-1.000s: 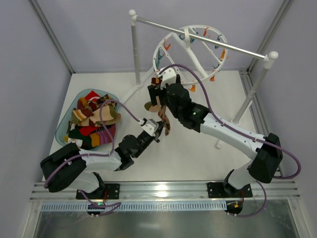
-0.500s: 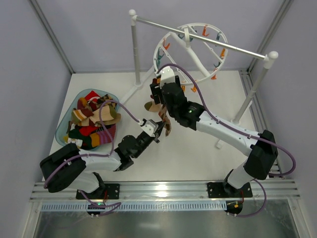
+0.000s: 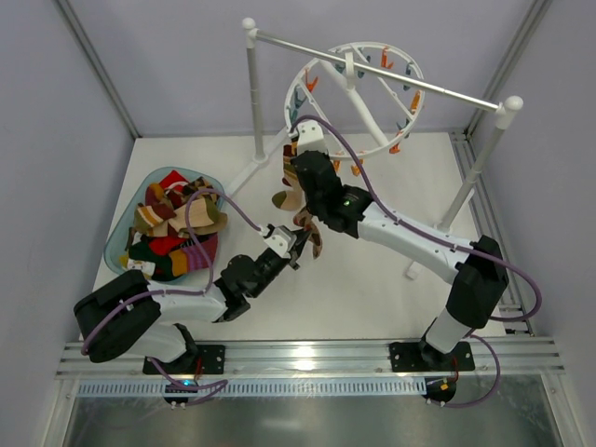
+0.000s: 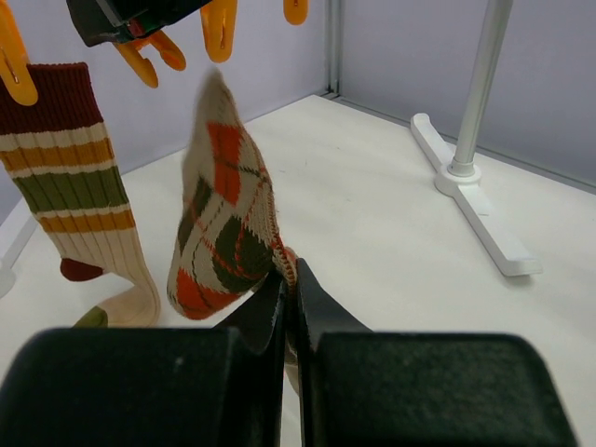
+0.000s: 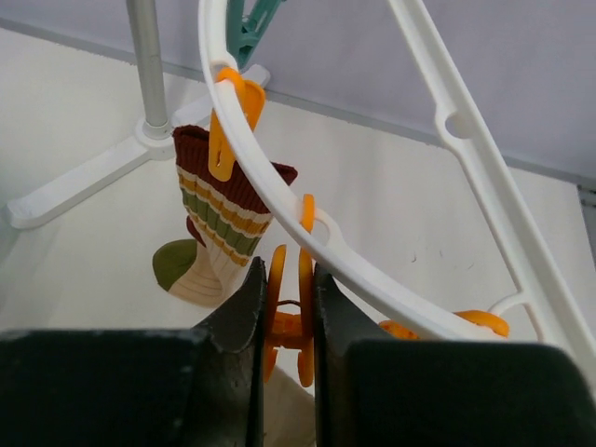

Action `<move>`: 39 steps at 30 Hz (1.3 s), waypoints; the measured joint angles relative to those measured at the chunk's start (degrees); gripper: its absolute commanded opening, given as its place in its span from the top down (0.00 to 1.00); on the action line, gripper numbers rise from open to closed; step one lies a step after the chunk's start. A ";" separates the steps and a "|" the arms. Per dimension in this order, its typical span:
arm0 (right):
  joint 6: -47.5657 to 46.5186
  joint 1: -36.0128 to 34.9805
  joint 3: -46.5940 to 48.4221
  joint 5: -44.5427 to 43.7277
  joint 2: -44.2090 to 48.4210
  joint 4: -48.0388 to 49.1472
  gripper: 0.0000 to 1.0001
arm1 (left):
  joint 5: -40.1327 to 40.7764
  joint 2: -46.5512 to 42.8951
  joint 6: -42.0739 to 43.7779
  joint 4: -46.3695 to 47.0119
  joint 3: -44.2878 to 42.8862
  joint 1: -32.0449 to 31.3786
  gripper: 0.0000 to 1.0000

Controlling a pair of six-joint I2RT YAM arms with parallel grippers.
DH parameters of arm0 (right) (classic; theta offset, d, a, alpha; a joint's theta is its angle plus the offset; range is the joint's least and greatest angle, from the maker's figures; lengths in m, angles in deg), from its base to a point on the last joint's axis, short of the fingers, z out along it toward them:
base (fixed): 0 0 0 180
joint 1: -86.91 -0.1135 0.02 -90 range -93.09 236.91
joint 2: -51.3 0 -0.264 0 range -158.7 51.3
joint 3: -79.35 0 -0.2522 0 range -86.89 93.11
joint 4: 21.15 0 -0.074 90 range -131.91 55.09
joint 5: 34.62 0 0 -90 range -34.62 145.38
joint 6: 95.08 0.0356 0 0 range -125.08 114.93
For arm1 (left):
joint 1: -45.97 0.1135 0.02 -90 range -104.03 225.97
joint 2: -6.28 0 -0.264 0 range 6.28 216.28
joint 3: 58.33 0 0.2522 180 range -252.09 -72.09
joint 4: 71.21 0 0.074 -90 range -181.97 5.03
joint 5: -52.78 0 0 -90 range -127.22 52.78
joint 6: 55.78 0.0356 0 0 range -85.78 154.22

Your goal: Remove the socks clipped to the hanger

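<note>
Mid-release on the cream, orange and green argyle fabric sock, hanging over the middle of the table under the near rim of the round white plastic ring hanger. Squeezing a small orange plastic clip on that rim with the right end effector, pressed against both clip levers. Pinching the sock's middle in the left end effector, pressed together on the fabric. The clip's jaws are open, the cuff free of them.

Next: let go of the clip, then open the left end effector.

Watch the maroon-cuffed striped ribbed sock clipped just beside — easy to snag. White rail stand close behind the hanger — little room for the right arm.
</note>
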 measured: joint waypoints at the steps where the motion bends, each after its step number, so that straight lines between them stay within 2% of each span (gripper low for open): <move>1: 0.17 0.00 0.00 -0.59 -0.15 -0.02 0.96 | -0.02 0.00 0.00 0.00 0.04 0.00 1.00; 9: 0.15 0.09 -0.81 -1.79 0.00 1.11 0.96 | 0.76 0.00 0.28 -0.07 0.28 0.00 1.00; 10: 0.15 0.09 -1.16 -1.77 0.17 1.25 0.93 | 1.16 0.00 0.35 -0.11 0.28 0.00 1.00; 11: 0.13 0.09 -1.46 -1.53 0.37 1.40 0.79 | 1.75 0.00 0.44 -0.13 0.28 0.00 1.00; 12: 0.13 0.09 -1.73 -1.29 0.55 1.57 0.72 | 2.25 0.00 0.48 -0.20 0.28 0.00 1.00; 16: -0.04 0.09 -2.38 0.42 1.38 2.03 0.54 | 4.61 -0.02 0.44 -1.36 0.24 0.13 1.00; 17: -0.07 0.09 -2.54 0.92 1.62 2.19 0.40 | 4.96 -0.09 0.33 -2.08 0.13 0.50 1.00; 19: -0.04 0.02 -3.02 1.84 2.27 2.34 0.23 | 5.31 -0.22 -0.33 -3.65 -0.22 1.55 1.00; 20: -0.15 -0.09 -3.48 2.36 2.73 2.54 0.10 | 5.44 -0.35 -0.72 -4.59 -0.46 2.40 1.00; 21: 0.15 -0.15 -3.82 2.69 3.06 2.69 0.03 | 5.57 -0.52 -1.64 -5.64 -0.70 3.45 1.00; 27: -0.22 -0.13 -6.29 5.42 5.29 3.45 0.00 | 6.91 -3.30 -10.45 -16.04 -2.95 13.57 1.00; 34: -0.26 -0.15 -8.20 7.54 7.50 5.40 0.00 | 14.05 -10.75 -21.90 -28.06 -3.10 26.10 1.00; 39: -0.42 -0.13 -9.05 8.13 8.04 6.25 0.00 | 23.04 -19.17 -22.29 -34.12 -4.02 29.31 1.00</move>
